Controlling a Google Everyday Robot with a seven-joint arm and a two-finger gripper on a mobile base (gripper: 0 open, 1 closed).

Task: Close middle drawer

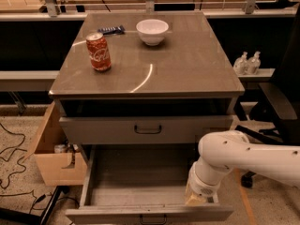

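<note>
Camera view: middle drawer (136, 184) stands pulled well out toward the near side, so closing is not yet done. Gripper (198, 199) sits low in its near right corner, apparently inside the tray. Its opening cannot be told. The whole push inward is left.

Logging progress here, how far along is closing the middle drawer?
Done: nothing visibly; the grey-brown metal middle drawer is pulled far out. In hand: the white arm's gripper sits at its right front corner, just behind the low front panel. Left: pushing the drawer fully into the cabinet.
</note>
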